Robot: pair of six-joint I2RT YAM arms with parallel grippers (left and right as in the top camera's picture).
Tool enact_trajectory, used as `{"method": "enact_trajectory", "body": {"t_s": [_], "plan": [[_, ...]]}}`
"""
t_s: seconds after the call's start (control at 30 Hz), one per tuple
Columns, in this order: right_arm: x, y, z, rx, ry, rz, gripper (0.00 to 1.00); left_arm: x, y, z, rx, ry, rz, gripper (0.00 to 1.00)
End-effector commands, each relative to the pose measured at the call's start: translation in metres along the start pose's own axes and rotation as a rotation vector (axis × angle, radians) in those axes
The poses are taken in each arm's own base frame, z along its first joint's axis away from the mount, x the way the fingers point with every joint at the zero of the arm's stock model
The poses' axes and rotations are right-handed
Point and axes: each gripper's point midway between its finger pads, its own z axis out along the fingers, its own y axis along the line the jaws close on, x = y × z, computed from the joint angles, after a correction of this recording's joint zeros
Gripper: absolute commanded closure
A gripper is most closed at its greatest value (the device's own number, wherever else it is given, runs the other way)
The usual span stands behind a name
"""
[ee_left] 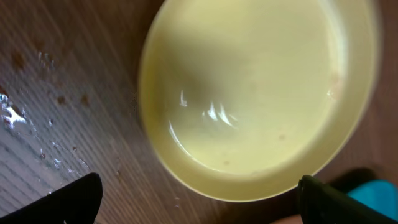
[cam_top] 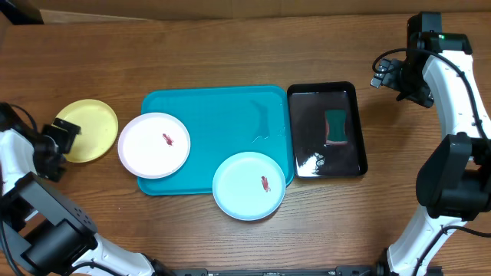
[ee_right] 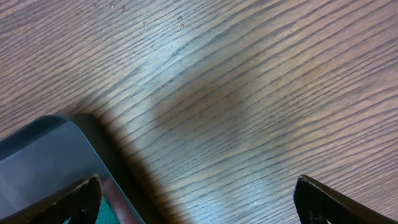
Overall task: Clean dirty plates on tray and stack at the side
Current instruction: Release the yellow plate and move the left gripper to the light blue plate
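The turquoise tray (cam_top: 230, 123) lies mid-table. The white plate (cam_top: 146, 149) with a red-brown smear rests over its left rim. The light blue plate (cam_top: 242, 192), also smeared, overhangs its front edge. The yellow-green plate (cam_top: 90, 126) sits on the table left of the tray; it fills the left wrist view (ee_left: 255, 93) and shows no clear smear. My left gripper (cam_top: 63, 134) (ee_left: 199, 202) is open and empty at that plate's left edge. My right gripper (cam_top: 395, 77) (ee_right: 199, 199) is open and empty above the table, right of the black tray's far corner.
A glossy black tray (cam_top: 307, 138) right of the turquoise tray holds a green sponge (cam_top: 337, 126); its corner shows in the right wrist view (ee_right: 43, 155). Water droplets lie on the wood left of the yellow-green plate (ee_left: 18, 118).
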Motion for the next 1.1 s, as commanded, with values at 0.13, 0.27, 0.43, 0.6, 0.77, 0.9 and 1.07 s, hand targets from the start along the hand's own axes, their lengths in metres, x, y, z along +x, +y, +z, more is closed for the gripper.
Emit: {"method": "enact_trajectory", "body": {"t_s": [0.13, 0.27, 0.43, 0.6, 0.77, 0.9, 1.07], "plan": [[-0.006, -0.002, -0.012, -0.005, -0.037, 0.01, 0.0, 0.039, -0.081, -0.091, 0.159, 0.006, 0.217, 0.0], [-0.006, -0.002, -0.012, -0.005, -0.037, 0.01, 0.0, 0.128, -0.106, -0.121, 0.234, 0.204, 0.376, 0.0], [-0.006, -0.002, -0.012, -0.005, -0.037, 0.01, 0.0, 0.212, -0.11, -0.129, 0.168, 0.352, 0.704, 0.12], [-0.006, -0.002, -0.012, -0.004, -0.036, 0.01, 0.0, 0.267, -0.086, -0.121, -0.052, 0.427, 0.921, 0.33], [-0.006, -0.002, -0.012, -0.004, -0.036, 0.01, 0.0, 0.319, -0.072, -0.101, -0.143, 0.486, 1.036, 0.39], [-0.006, -0.002, -0.012, -0.004, -0.036, 0.01, 0.0, 0.35, -0.058, -0.076, -0.202, 0.491, 1.082, 0.39], [-0.006, -0.002, -0.012, -0.004, -0.037, 0.01, 0.0, 0.373, -0.043, -0.044, -0.219, 0.491, 1.088, 0.39]]}}
